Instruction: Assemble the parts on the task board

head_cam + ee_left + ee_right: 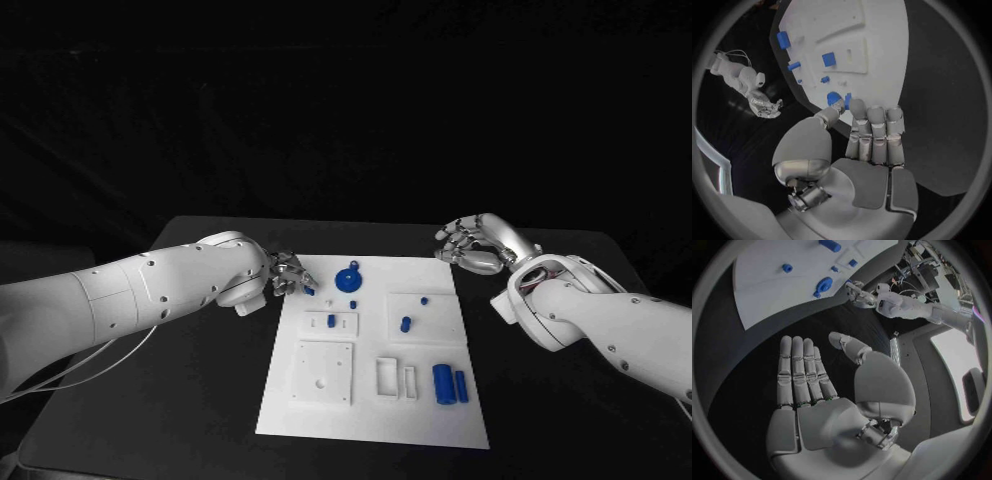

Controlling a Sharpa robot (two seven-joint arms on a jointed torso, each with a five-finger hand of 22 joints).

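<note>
Black table [188, 400] under a dark backdrop, with the white task board [433, 420] lying flat mid-table so both arms can reach it from either side. Left arm [130, 295] comes in low along the board's far left edge; right arm [606, 325] sits off the board's right side. Right hand [476, 243] hovers near the board's far right corner, over bare table, not touching the board; the right wrist view shows its fingers [801, 370] straight and together, thumb apart, nothing in the palm, so it's empty and looks parked clear of the work. Left hand [286, 274] is at the board's far left corner, fingers [876, 130] extended side by side with the thumb swung in beside them; the tips sit right at the board's edge. A small blue part [834, 98] is at the thumb tip, pinched between thumb and fingers, so the left hand is holding it. My read: left hand is carrying that part. Other parts on the board: a round blue piece with a stem [349, 278] near the far edge, just beside the left hand, two blue cylinders [450, 384] side by side near the near right, and small blue pegs [405, 323] around the middle recesses, well apart from either hand.
</note>
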